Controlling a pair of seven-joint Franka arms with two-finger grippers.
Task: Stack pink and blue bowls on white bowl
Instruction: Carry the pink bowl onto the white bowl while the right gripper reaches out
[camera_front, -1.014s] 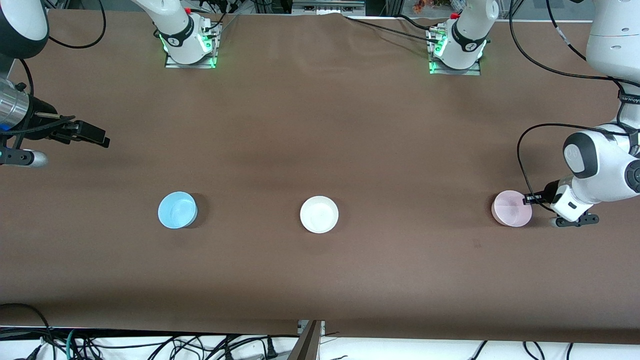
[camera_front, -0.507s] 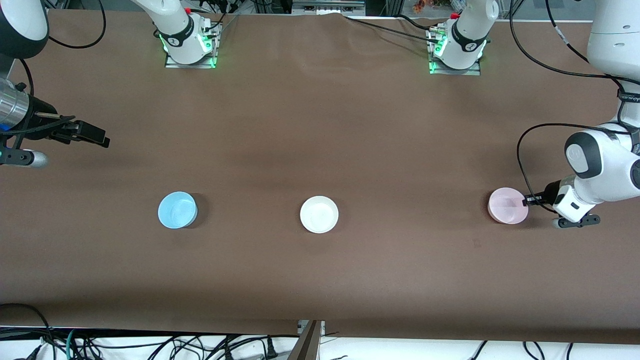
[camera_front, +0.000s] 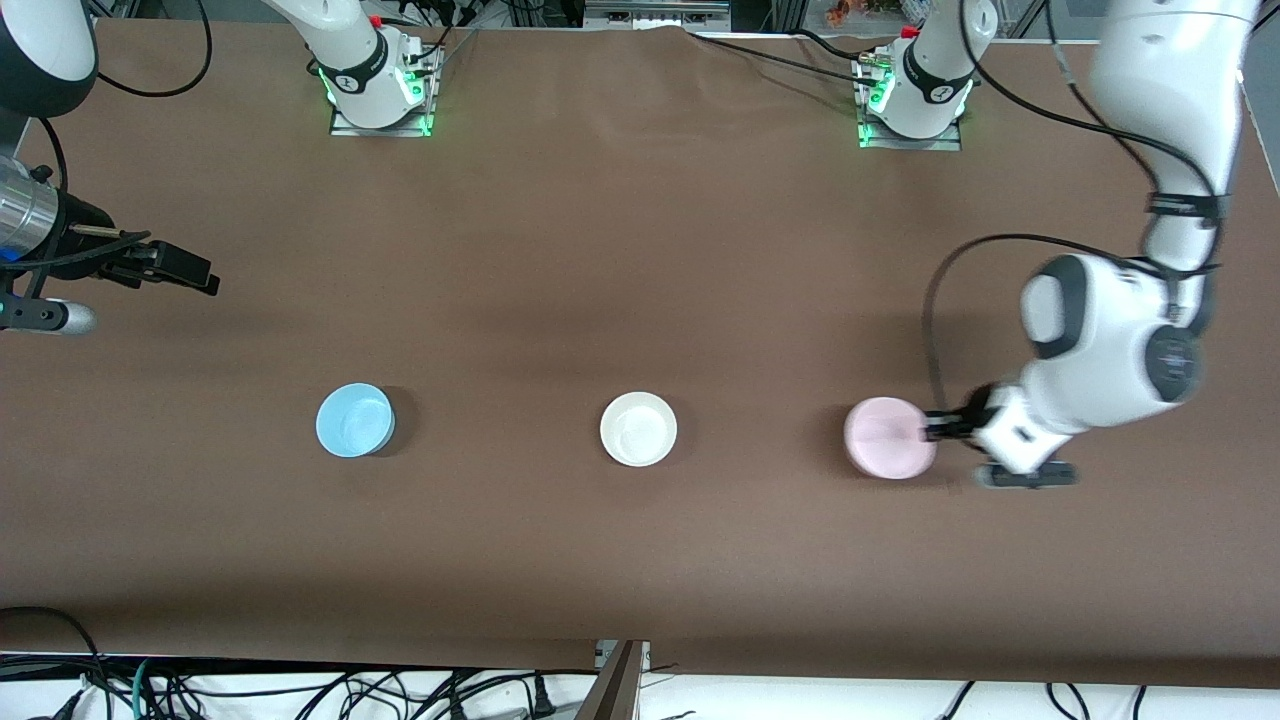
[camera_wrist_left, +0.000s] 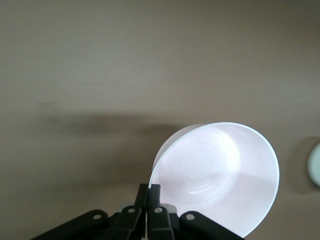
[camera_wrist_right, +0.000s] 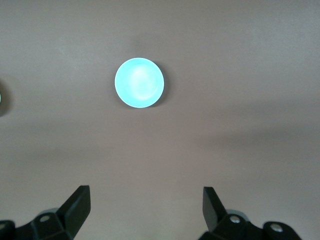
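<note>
On the brown matte desk (camera_front: 640, 250), two smooth round shallow plastic bowls are sitting: blue bowl (camera_front: 354, 420) at 9 o'clock of the white bowl (camera_front: 638, 428); pink bowl (camera_front: 889, 437) is in the air at 3 o'clock. Left claw (camera_front: 932, 432) is pinching the pink bowl's rim at its 3 o'clock edge, bowl tilted, carried closer to white since a second ago. Right claw (camera_front: 190, 275) is waiting, fingers spread, at the right arm's end.

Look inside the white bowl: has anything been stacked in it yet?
Nothing: the white bowl shows a bare inside. The pink bowl is in the air, pinched at its rim by the left gripper. The blue bowl sits apart on the table, and the right gripper waits open.
</note>
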